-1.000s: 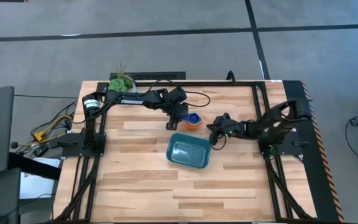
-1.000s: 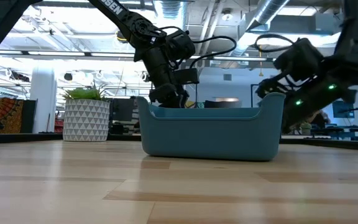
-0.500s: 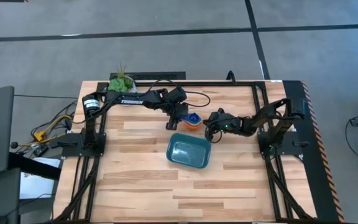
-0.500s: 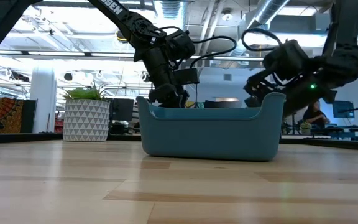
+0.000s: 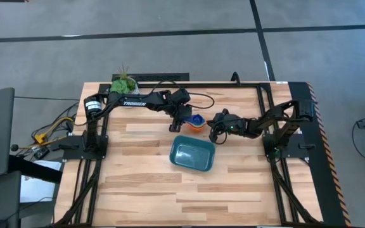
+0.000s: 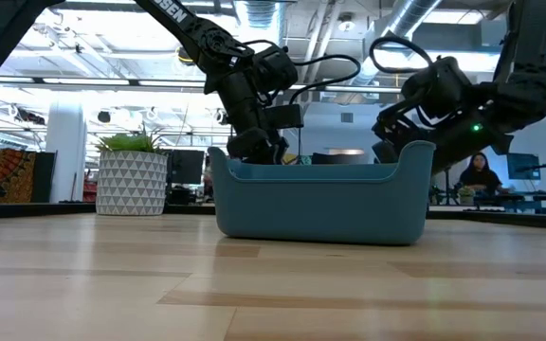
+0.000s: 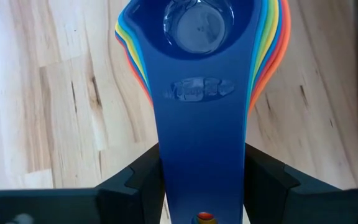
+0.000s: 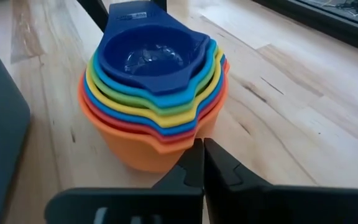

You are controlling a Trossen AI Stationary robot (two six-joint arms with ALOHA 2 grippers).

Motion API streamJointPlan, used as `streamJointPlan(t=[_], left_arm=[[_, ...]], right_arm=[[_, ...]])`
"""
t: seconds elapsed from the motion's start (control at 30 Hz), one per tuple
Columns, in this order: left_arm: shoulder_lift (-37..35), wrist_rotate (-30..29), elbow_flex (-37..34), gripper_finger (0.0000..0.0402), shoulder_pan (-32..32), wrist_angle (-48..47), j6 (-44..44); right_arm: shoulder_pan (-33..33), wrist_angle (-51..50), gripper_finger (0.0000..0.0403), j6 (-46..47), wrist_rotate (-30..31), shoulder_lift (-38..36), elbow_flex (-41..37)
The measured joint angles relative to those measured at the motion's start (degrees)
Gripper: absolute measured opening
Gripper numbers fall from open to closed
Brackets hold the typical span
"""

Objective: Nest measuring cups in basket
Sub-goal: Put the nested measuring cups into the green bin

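The right pincer [image 5: 211,134], now clenched on the orange cup's rim, has edged left toward the nested measuring cups [image 5: 197,122]; the left pincer [image 5: 184,121] grasps their handles; "TROSSEN" marks the left arm [image 5: 134,102].

My arms [image 5: 138,101]: matte black, white TROSSEN lettering, looped black cables; green LED on right gripper [image 6: 391,142]; angular dark fingers [image 8: 194,168].

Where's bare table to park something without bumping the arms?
The near half of the table, in front of the basket, is bare wood. It is crowded behind the basket: nested measuring cups, left gripper and right gripper.
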Motion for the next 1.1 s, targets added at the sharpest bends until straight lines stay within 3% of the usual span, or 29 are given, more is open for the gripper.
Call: streamJointPlan(t=[0.43, 0.8, 1.1], left_arm=[[0.0, -3.1, 0.2, 0.0158, -0.7, 0.1, 1.3], [0.0, -3.8, 5.0, 0.0158, -0.7, -4.0, 1.5], [-0.1, -4.3, 7.0, 0.0157, -0.8, -5.5, 0.7]], right_arm=[[0.0, 1.4, 0.0015, 0.2, 0.3, 0.0, -0.1], [0.0, 2.3, 0.0016, -0.3, 0.5, 0.0, 0.0], [0.0, -0.2, 0.0011, -0.5, -0.1, -7.6, 0.4]])
